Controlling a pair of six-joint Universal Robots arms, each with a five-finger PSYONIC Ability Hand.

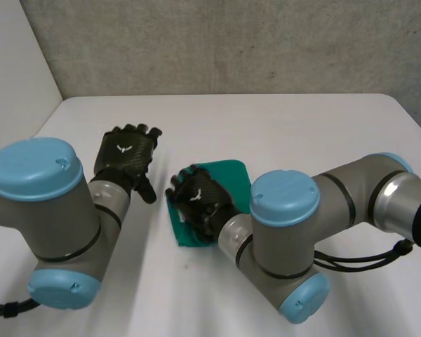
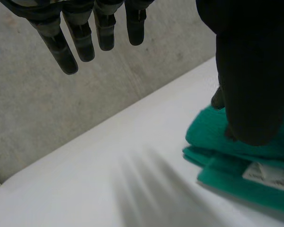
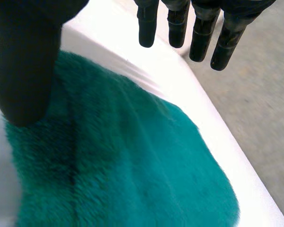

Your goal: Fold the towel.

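White table [image 1: 281, 119], set before a grey wall [image 1: 231, 42], carried a folded green towel [image 1: 233, 175] near its middle. The right hand [image 1: 196, 198] hung over the towel's near part, fingers straight and apart, gripping nothing. The left hand [image 1: 130, 151] hovered beside the towel above bare tabletop, fingers likewise extended and spread.

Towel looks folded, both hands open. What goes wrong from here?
1. Right robot hand is over the green towel, fingers straight; pulling back may drag the top layer and undo the fold.
2. Layers near the white label lie offset, so the stack may slide open.
3. Left robot hand is beside the towel, not steadying it.
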